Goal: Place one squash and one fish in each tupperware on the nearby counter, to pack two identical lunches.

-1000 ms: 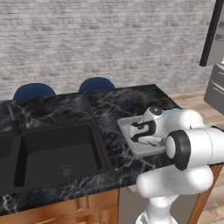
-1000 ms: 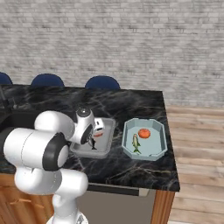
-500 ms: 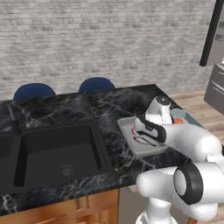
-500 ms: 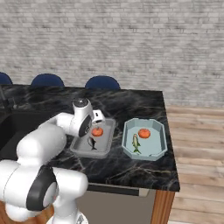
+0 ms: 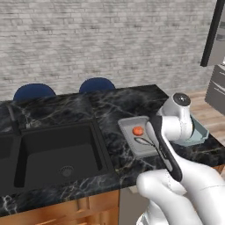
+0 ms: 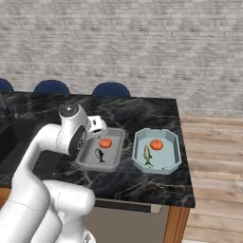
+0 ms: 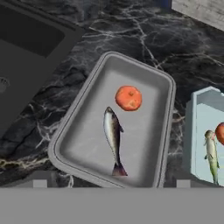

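Note:
A grey rectangular tupperware point(image 7: 144, 131) point(image 6: 90, 154) point(image 5: 129, 125) holds an orange-red squash point(image 7: 128, 98) point(image 6: 105, 143) point(image 5: 138, 130) and a dark grey fish point(image 7: 113, 140) point(image 6: 99, 155) lying flat. Right of it, the pale blue tupperware point(image 6: 166, 163) point(image 7: 197, 131) holds a second squash point(image 6: 156, 144) and a slender yellow-green fish point(image 6: 147, 155) point(image 7: 211, 153). My gripper point(image 7: 111, 183) point(image 6: 98, 127) hovers above the grey one's near-left side. It is open, fingertips far apart, with nothing between them.
Both tupperware sit on the black marble counter point(image 6: 142, 111), whose right end drops to a wood floor. A black sink basin point(image 5: 57, 149) lies to the left. Three blue chair backs point(image 5: 34, 91) point(image 5: 97, 83) stand behind the counter. My arm hides part of the blue tupperware point(image 5: 200, 132) in the left base view.
The jaws have spread wide and the hand has risen off the grey tupperware. The dark fish now lies loose in it beside the squash.

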Available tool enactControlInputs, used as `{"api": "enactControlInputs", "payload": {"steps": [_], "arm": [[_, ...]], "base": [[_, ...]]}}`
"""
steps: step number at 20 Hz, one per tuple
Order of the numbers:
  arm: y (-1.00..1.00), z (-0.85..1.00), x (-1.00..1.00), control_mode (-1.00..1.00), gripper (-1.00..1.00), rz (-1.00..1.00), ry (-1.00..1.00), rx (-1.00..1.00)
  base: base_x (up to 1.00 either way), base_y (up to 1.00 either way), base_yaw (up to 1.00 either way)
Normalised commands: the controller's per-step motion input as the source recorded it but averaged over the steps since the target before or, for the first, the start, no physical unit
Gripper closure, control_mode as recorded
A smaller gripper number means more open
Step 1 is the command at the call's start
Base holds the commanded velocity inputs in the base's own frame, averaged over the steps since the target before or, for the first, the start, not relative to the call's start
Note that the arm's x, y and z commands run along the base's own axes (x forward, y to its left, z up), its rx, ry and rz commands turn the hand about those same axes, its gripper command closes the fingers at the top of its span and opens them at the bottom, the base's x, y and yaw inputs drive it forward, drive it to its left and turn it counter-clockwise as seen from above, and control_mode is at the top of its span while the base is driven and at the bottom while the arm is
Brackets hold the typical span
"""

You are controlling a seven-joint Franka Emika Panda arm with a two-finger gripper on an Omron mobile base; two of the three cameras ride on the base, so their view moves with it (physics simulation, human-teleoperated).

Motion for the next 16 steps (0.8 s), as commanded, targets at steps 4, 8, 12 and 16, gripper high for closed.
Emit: {"api": "enactControlInputs", "payload": {"steps": [4, 8, 12, 16], "arm": [[0.29, 0.95, -0.60, -1.00, -1.00, -0.06, -0.24, -0.09], [0.38, 0.81, -0.51, -1.00, -1.00, -0.05, -0.27, -0.12], [0.10, 0.48, -0.42, -1.00, -1.00, -0.01, -0.18, -0.06], [0.04, 0.15, -0.28, -1.00, -1.00, 0.00, -0.15, -0.04]], "base": [[0.00, 0.00, 0.00], [0.00, 0.00, 0.00], [0.00, 0.00, 0.00], [0.00, 0.00, 0.00]]}}
